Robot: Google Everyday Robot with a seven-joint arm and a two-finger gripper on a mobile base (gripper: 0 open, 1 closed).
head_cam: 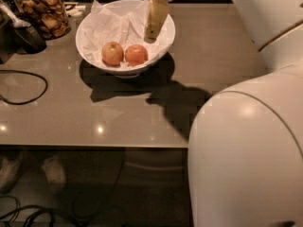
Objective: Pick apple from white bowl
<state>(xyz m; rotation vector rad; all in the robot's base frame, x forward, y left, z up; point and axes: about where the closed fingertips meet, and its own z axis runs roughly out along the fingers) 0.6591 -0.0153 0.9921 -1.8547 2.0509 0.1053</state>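
Observation:
The white bowl (90, 51), lined with crumpled white paper, stands at the back left of the grey table. Two apples lie side by side in its front part. The deeper red-orange apple (136, 54) is on the right, the paler yellow-orange apple (112, 53) on the left. My gripper (152, 32) hangs over the bowl's right half, above and a little behind-right of the red-orange apple, not touching it. Its pale fingers point down into the bowl. The white arm reaches in from the top.
A glass jar of brown snacks (43, 11) stands at the back left. A dark object (26, 37) and a black cable (28, 86) lie on the left. The robot's white body (246, 160) fills the lower right. The table's front edge (94, 146) runs across the middle.

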